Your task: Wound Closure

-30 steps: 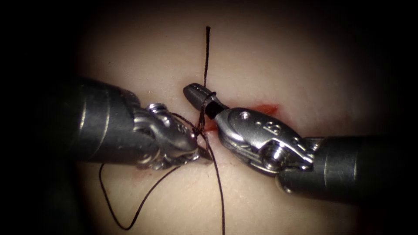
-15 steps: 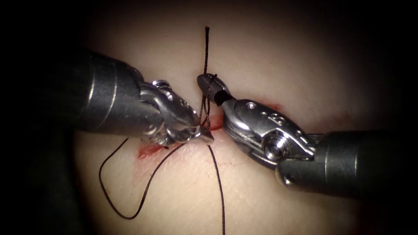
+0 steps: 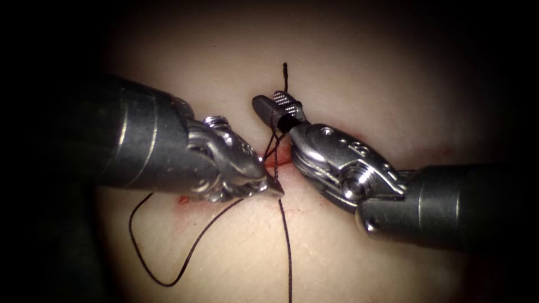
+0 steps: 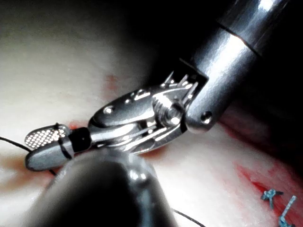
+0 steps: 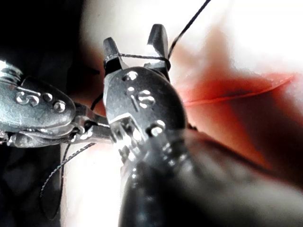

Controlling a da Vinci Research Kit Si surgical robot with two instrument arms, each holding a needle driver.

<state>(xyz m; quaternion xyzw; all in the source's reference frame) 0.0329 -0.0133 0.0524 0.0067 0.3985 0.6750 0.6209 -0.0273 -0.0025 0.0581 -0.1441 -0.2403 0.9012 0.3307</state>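
We see the right claw (image 3: 276,106) standing open above the cut (image 3: 279,161), its two jaws parted with a loop of the thread (image 3: 285,235) wound around them just behind the tips; it grips nothing, and the right wrist view shows the same wrap across both jaws (image 5: 136,56). Half a second ago those jaws were together, so they have opened since then, and the free tail of thread rising above them now reads shorter than it did. The left claw (image 3: 269,188) lies low on the left side of the cut with its tip at the wound edge, closed as far as we can judge on the thread where several strands gather, though the strands crowd the tip and we would not swear to the exact hold. From there one strand runs straight down over the tissue (image 3: 337,258) and another sweeps out in a wide loop to the lower left. Red fluid (image 3: 283,154) marks the cut between the tools. We can find no needle here. The thread looks light, limp and slick, likely to slide off smooth metal, so we judge it best gripped flat between the serrated faces near the tips; the tissue seems soft and would tear if tugged.
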